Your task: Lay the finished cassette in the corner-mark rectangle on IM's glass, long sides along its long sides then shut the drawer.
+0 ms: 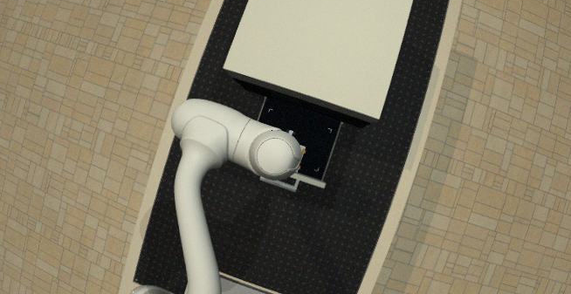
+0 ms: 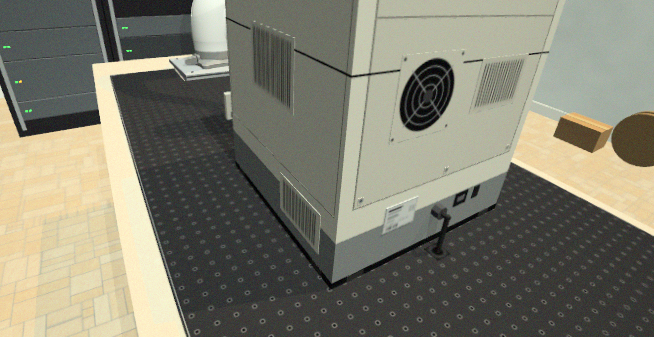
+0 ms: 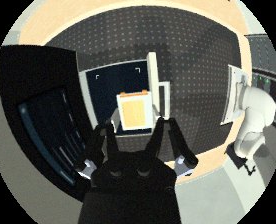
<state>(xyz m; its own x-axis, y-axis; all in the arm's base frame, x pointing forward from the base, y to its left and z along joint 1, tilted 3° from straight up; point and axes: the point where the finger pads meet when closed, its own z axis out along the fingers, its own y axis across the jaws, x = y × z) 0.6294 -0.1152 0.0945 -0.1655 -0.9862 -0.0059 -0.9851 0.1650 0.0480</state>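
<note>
In the wrist view, the big box on the left is the gel imager IM. It sits on the black, dotted deck. Next comes its drawer, which is pulled out. The dark glass has little pale corner marks; I can see two here, and three from the top.

Then comes the cassette FINISHED, white with a yellow middle and an orange strip on one edge. It is over the glass, near the drawer's front. I can't tell if it touches the glass. The claw has the cassette pinched between its two fingers.

Just to the right is the drawer's pale front board, with the handle sticking out from it. Far to the right, the white arm stands on a flat plate.
</note>
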